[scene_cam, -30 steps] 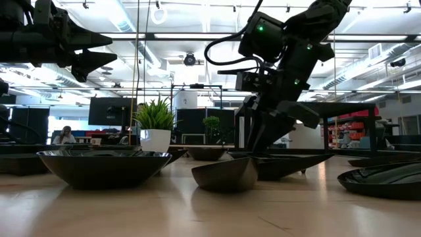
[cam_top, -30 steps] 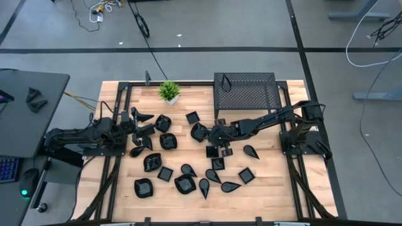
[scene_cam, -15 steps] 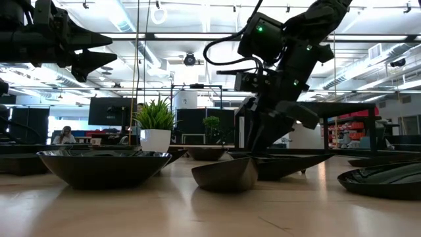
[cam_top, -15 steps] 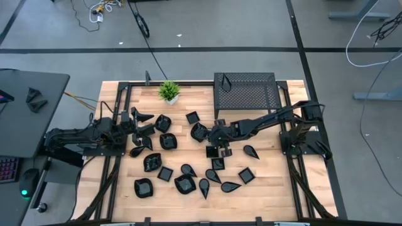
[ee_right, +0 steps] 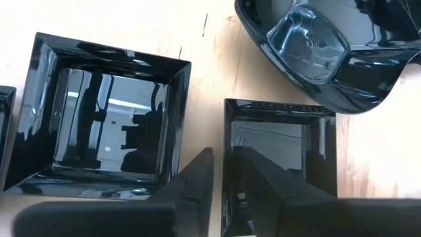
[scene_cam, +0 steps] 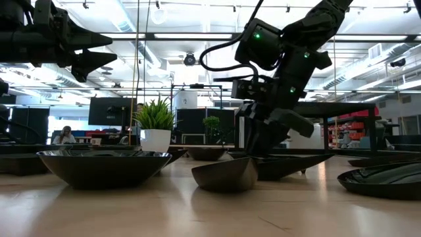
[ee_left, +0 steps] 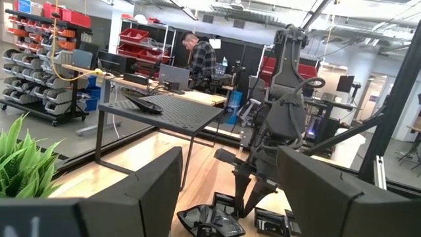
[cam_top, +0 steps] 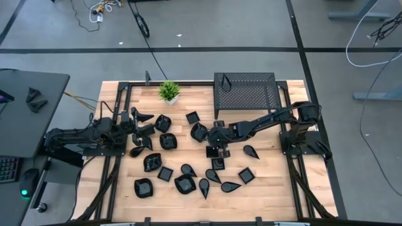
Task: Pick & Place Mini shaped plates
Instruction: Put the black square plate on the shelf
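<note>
Glossy black mini shaped plates (cam_top: 186, 183) lie scattered over the pale wood table (cam_top: 264, 188), most of them in its middle and near part: square, teardrop and rounded dishes, well apart in places and nearly touching in others. At the table's far edge a small green potted plant (cam_top: 168, 91) stands to the left of a black perforated metal rack (cam_top: 246, 91), and one more dark teardrop dish (cam_top: 225, 80) rests on the rack's far left corner. The right gripper (cam_top: 218, 149) reaches in from the right side to the centre of the table and points down at a small square plate (ee_right: 281, 155). In the right wrist view its two fingers (ee_right: 195, 181) stand close together astride that plate's left rim, one tip outside the rim and the other inside the dish, closing on the wall between them; a second square plate (ee_right: 99, 112) lies just beside it to the left and a rounded dish (ee_right: 329, 46) just beyond. In the low view the same gripper hangs low among the dishes behind a dark bowl (scene_cam: 223, 174). The left gripper (cam_top: 143, 123) waits at the left side of the table above the plates there, its fingers spread wide and holding nothing.
</note>
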Controlling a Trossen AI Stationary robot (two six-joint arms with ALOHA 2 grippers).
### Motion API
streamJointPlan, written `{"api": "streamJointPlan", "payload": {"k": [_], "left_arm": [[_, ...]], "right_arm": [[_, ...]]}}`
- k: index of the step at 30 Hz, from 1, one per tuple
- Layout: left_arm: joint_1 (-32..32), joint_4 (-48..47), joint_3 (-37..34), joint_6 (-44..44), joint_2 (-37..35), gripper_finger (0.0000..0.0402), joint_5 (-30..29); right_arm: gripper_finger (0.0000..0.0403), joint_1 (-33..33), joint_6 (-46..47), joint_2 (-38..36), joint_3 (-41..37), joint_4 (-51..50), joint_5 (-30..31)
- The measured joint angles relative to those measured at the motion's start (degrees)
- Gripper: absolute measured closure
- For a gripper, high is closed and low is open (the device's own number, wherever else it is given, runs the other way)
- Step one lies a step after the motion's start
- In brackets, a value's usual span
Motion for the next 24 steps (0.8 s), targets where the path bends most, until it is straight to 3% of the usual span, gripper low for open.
{"api": "streamJointPlan", "payload": {"k": [7,16,24], "left_arm": [[-0.02,0.00,0.00,0.04,0.00,0.0149,-0.02],[-0.01,0.00,0.00,0.02,0.00,0.0149,-0.01],[-0.02,0.01,0.00,0.04,0.00,0.0149,-0.01]], "right_arm": [[0.0395,0.71,2.29,-0.87,-0.02,-0.43,3.12],[0.0380,5.39,8.27,-9.06,-0.11,-3.40,5.03],[0.0394,11.51,8.70,-23.11,-0.11,-5.26,6.88]]}}
